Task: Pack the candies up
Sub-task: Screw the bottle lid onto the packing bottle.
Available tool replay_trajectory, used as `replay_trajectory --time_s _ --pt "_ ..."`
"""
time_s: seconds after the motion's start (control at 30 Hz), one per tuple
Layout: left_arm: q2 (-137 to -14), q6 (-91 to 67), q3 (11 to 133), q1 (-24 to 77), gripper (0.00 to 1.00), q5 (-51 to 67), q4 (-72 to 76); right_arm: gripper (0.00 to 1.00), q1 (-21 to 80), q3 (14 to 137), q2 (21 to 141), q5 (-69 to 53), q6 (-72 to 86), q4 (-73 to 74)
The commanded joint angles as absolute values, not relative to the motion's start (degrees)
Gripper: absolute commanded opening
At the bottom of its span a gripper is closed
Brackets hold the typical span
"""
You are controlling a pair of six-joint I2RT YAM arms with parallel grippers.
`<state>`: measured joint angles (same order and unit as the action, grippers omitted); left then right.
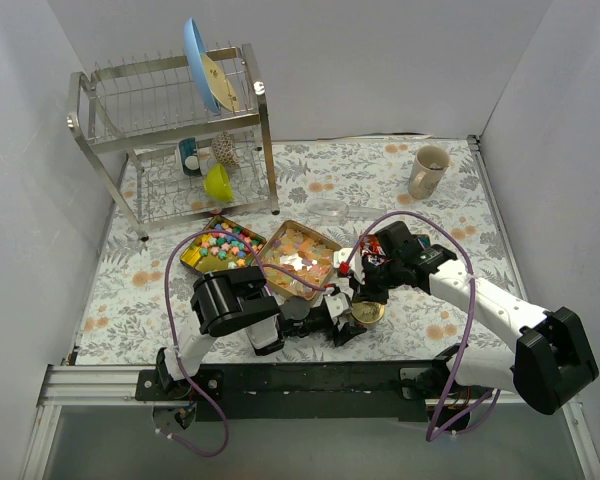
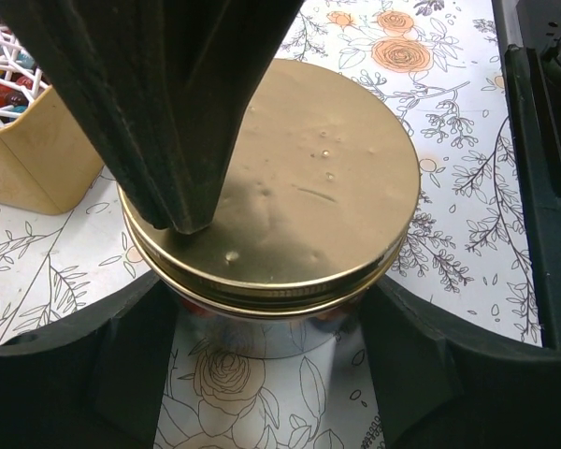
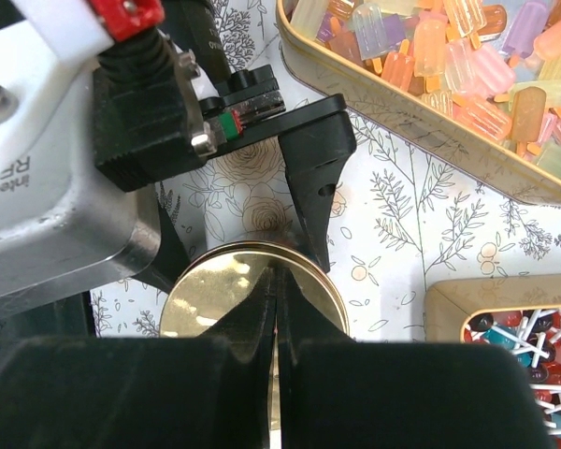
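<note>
A round clear jar with a gold lid (image 2: 299,178) stands on the floral cloth; it also shows in the top view (image 1: 369,314). My left gripper (image 2: 266,304) is shut on the jar's clear body, one jaw on each side. My right gripper (image 3: 279,273) is shut and empty, its tips resting on the gold lid (image 3: 206,290); its fingers (image 2: 168,112) come down from above. Pastel star candies (image 1: 226,245) fill one gold tin and orange-yellow candies (image 1: 298,258) (image 3: 449,56) another. Red-white-blue candies (image 3: 524,346) (image 2: 5,79) lie in a third tin.
A wire dish rack (image 1: 170,130) stands at the back left with a blue plate (image 1: 202,65) and a yellow-green cup (image 1: 217,182). A beige mug (image 1: 429,170) stands at the back right. A clear lid (image 1: 330,210) lies behind the tins.
</note>
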<state>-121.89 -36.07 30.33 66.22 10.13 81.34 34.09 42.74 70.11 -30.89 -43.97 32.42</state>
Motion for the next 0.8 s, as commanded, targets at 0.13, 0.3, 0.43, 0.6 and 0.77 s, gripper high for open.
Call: replay_trajectory --time_s 0.13,0.3,0.43,0.6,0.77 --pt "-124.1 -37.1 25.6 65.7 0.00 15.8 91.9 0.01 32.3 34.9 73.9 -17.0 -49.1 44.3" --pt "-123.7 -36.9 25.0 65.0 0.00 17.1 90.5 0.01 30.3 40.9 72.3 -19.2 -48.0 44.6" --pt "-122.5 -36.7 24.3 65.0 0.00 17.8 90.3 0.39 28.8 52.5 72.6 -20.3 -47.7 48.8" --pt "-122.2 -36.9 24.1 65.0 0.00 18.8 88.9 0.71 28.5 55.2 73.1 -23.7 -53.2 52.6" --pt "-121.7 -36.9 23.9 65.0 0.00 18.7 88.2 0.98 29.4 55.7 72.9 -29.0 -57.6 53.5"
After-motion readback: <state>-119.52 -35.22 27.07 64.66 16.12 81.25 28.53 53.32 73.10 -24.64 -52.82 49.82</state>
